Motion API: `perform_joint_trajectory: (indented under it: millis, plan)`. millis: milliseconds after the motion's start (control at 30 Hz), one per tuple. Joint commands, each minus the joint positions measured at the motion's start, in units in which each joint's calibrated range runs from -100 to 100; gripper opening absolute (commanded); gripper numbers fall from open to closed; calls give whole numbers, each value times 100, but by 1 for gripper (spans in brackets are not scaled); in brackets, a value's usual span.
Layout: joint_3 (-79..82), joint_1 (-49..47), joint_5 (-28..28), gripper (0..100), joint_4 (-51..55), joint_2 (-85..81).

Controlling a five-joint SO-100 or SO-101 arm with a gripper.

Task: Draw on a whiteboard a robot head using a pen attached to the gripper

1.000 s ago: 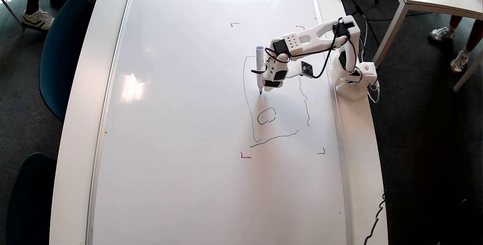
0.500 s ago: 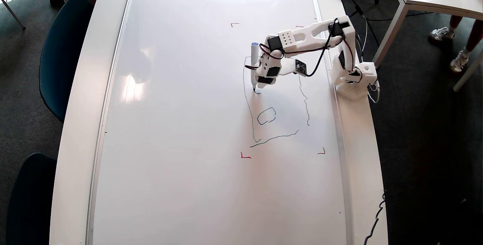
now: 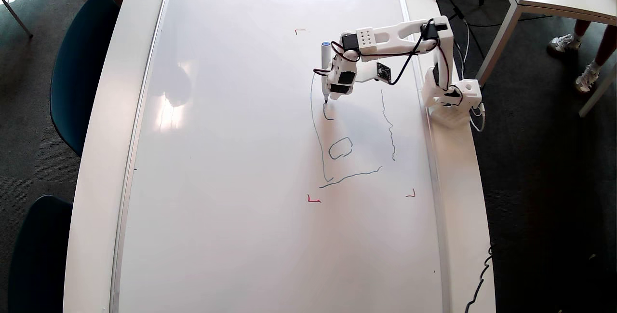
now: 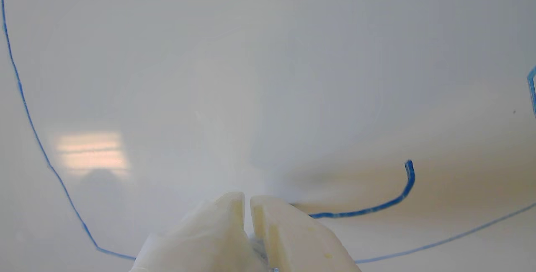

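Now I'm seeing the pen sitting further up the whiteboard than a second ago, trailing a fresh hooked stroke in the robot head outline. My tool is showing nearly closed fingers; the pen's mount is staying hidden, and the outline's top under the arm.

Arm reaches left in the overhead view, gripper nearly closed, pointing down.
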Motion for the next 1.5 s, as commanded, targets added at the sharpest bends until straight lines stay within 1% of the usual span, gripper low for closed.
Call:
perform_joint_trajectory:
  millis: [0,233,500,700,967,1033,1467]
  plan:
    - [564,25,54,1,78,-585]
    - [1445,-78,54,1,78,-1276]
    - [1926,-469,11,1,78,-1655]
    - [1844,-852,-164,1,-18,-1588]
    - [1835,-919,-170,1,-35,-1571]
    - [1826,-911,-234,1,-261,-1428]
    - [700,-867,-372,1,-322,-627]
